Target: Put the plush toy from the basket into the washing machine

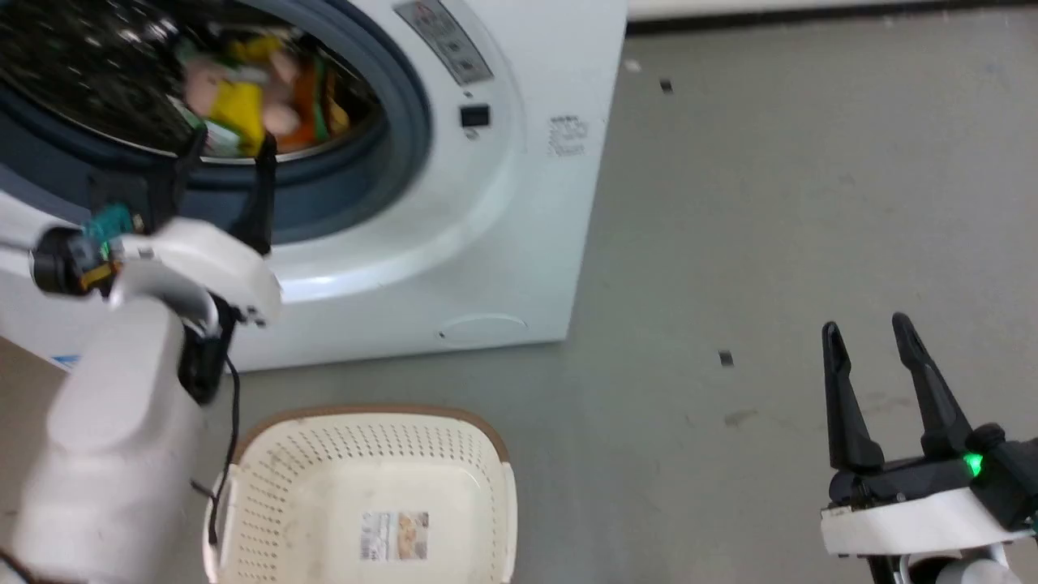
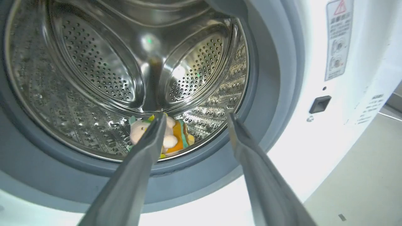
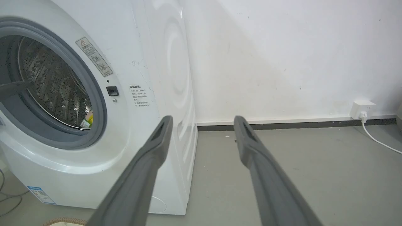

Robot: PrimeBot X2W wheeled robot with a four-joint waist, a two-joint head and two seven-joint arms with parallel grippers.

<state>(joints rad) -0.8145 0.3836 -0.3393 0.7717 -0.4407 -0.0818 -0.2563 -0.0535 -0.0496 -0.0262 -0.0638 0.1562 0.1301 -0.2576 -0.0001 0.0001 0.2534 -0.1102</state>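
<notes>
The plush toy (image 1: 243, 97) lies inside the washing machine (image 1: 486, 243), low in the steel drum (image 2: 94, 62) and close behind the grey rubber ring (image 2: 267, 94) of the porthole. The left hand (image 1: 231, 150) is held up at the mouth of the porthole, its two dark fingers spread apart and nothing between them. In the head view the toy sits just past the fingertips, deeper in the drum. In the left wrist view one finger (image 2: 147, 150) crosses in front of the toy (image 2: 176, 139) and hides part of it. The other finger stands well to the side, so the toy is not in the gap of that hand (image 2: 195, 114). I cannot tell whether the nearer finger touches the toy.

The basket (image 1: 268, 478) stands on the grey floor (image 1: 730, 203) just in front of the machine, below the left forearm, and in its base I see a small label (image 1: 395, 535).

The right hand (image 1: 865, 324) hangs well off to the right over bare floor, far from the toy, its fingers apart and holding nothing. Its wrist view looks past its own fingers (image 3: 141, 175) at the machine's front and side (image 3: 141, 141).
</notes>
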